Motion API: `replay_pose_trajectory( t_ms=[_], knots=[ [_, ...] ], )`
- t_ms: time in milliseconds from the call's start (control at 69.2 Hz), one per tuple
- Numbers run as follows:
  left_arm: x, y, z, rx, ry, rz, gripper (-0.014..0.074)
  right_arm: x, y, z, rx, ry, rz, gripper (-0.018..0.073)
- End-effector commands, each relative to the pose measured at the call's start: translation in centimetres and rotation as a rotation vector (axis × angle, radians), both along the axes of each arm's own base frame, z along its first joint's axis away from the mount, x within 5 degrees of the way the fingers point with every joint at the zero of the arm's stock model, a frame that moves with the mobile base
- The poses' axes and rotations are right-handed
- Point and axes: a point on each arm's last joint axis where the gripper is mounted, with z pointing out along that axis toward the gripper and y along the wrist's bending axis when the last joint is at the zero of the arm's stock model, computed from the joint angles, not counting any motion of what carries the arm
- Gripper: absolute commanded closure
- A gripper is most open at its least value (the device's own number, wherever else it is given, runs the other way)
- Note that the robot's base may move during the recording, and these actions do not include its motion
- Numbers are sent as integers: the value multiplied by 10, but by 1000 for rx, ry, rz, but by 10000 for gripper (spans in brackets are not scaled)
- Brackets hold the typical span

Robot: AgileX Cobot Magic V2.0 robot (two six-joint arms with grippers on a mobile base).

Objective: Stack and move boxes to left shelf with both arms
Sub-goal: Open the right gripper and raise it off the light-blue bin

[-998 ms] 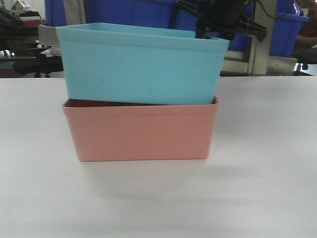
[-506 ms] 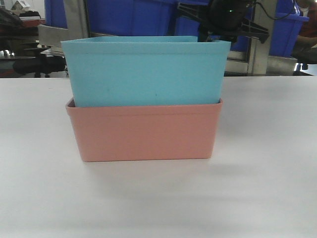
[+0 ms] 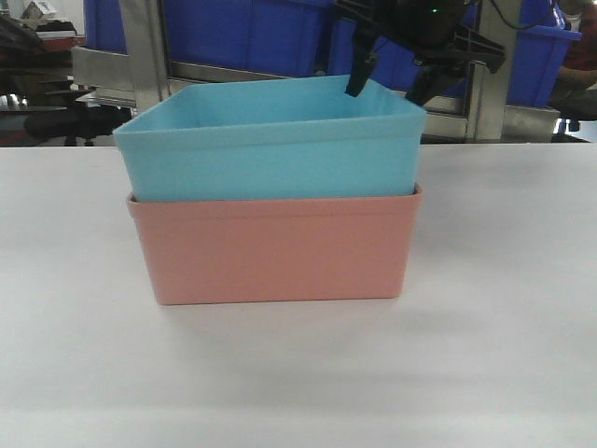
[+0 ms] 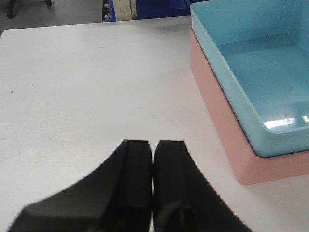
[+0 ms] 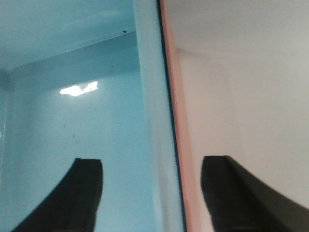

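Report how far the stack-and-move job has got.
Done: the blue bin sits nested in the pink bin. In hand: the right gripper is open astride their side wall; the left gripper is shut, off to the side over the table. Left: grasping and carrying the stack to the shelf.

The blue bin [image 4: 260,67] is smooth plastic, its inside floor glossy enough to catch bright glints, the pink bin [image 3: 270,247] is the same plastic but matt on its outer wall, the white table [image 3: 485,355] is smooth with a faint sheen, and my own jaws are plain matt black.
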Motion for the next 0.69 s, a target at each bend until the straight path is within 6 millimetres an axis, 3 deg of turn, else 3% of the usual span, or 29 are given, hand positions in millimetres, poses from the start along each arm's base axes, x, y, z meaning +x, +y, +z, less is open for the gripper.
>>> replay_pose_trajectory(
  t_ms=[0, 333, 434, 680],
  knots=[
    [0, -1, 16, -33, -99, -1, 605, -9, -6, 52, 24, -166, 8, -62],
    [-1, -1, 13, -34, -59, -2, 577, -34, -27, 96, -148, -263, 31, -53],
    [-1, -2, 13, -60, -53, -2, 498, -44, -31, 109, -189, -285, 63, -53],
    [-1, -3, 13, -87, -48, -3, 195, -61, -39, 126, -251, -296, 106, -53]
  ],
)
